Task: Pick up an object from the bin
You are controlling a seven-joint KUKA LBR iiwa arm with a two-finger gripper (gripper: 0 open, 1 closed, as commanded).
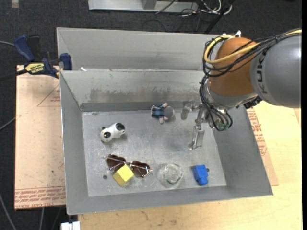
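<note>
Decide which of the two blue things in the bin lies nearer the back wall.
The blue-and-grey one, close under the back wall near its middle. The other, a solid blue piece, lies at the front right, beside the clear round thing.

A robotics lab — an industrial arm (283, 71) at the right hangs over a grey metal bin (144, 47), with loose cables (211, 1) and a metal stand base (139, 4) on dark carpet (48, 8) along the top.
</note>
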